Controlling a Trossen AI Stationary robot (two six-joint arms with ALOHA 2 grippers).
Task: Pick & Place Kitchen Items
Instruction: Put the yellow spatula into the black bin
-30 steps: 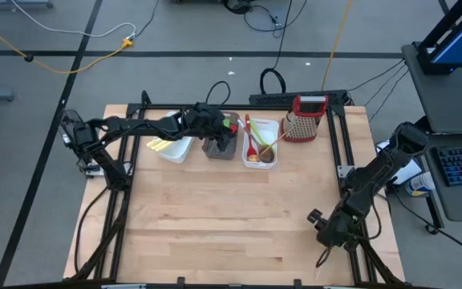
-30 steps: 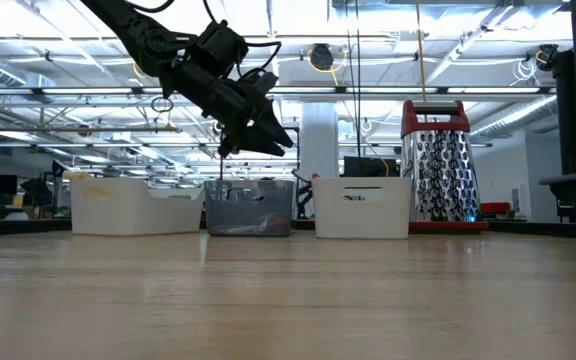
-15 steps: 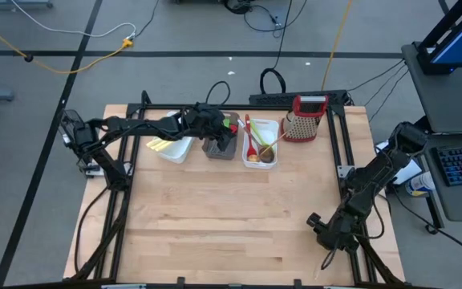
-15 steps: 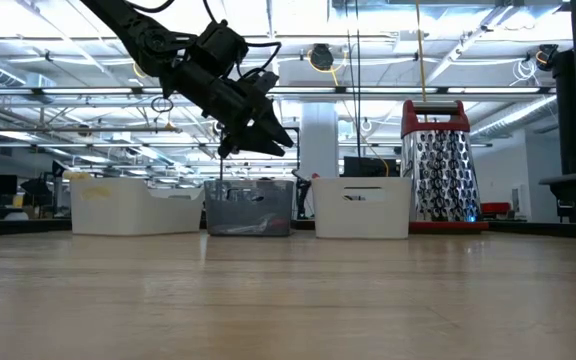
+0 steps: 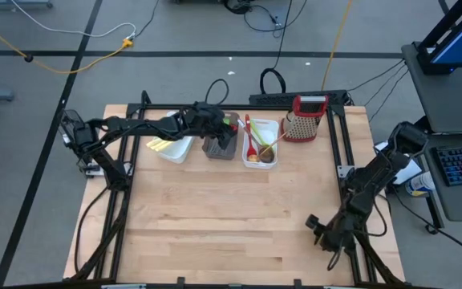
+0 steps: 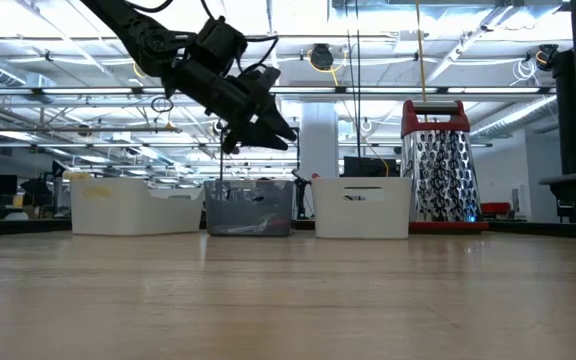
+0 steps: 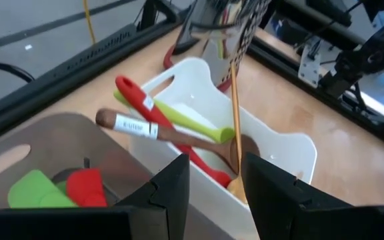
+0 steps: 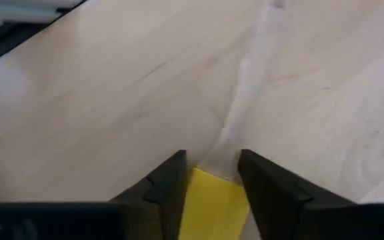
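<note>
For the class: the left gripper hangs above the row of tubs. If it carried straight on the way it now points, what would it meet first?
Probably the utensils in the white tub: the left gripper, open and empty, aims at the wooden spoon lying across the red spoon. Depth is unclear.

Long red-handled spoon, lime-green spoon, labelled wooden spoon and slim gold-stemmed spoon lie crossed in the right-hand white tub; green spatula head and red spatula head rest in the grey middle tub.
</note>
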